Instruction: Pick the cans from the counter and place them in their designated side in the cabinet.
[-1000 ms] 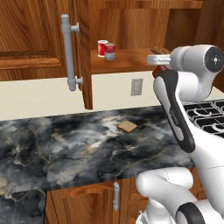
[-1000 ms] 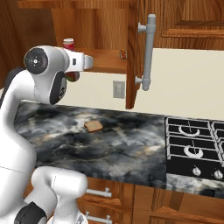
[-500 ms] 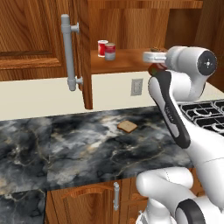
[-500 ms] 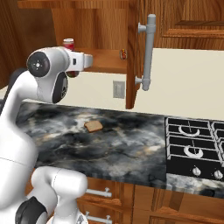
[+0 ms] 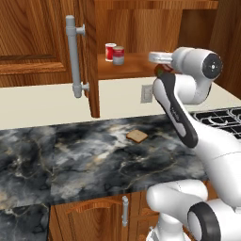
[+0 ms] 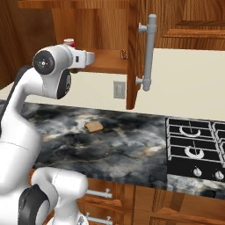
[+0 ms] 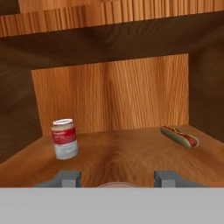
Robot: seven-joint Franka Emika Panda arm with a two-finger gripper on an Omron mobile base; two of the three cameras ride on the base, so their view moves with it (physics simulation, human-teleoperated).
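Note:
The cabinet [image 5: 141,28] stands open, its door with the long grey bar handle [image 5: 73,56] swung out. On its shelf [image 7: 127,153] at the left stands the pale can with a red band [image 7: 64,139], also seen as the pale can [image 5: 118,55] from the left base. My gripper [image 7: 117,178] hovers at the shelf's front edge, facing in. It is shut on another thing, whose rounded rim [image 7: 116,185] peeks up between the fingertips [image 7: 168,178]. A dark red bit of that thing [image 5: 160,70] shows under the hand. The counter [image 5: 94,155] lies below.
A hot dog [image 7: 179,136] lies on the shelf's right side. A bright red can with a white rim [image 5: 110,51] stands behind the pale one. On the counter lies a slice of bread [image 5: 137,136]. A stove [image 6: 193,145] sits at the right.
The hand has shifted a little left and closer to the open cabinet shelf, still carrying the dark red thing. The things on the shelf have not moved.

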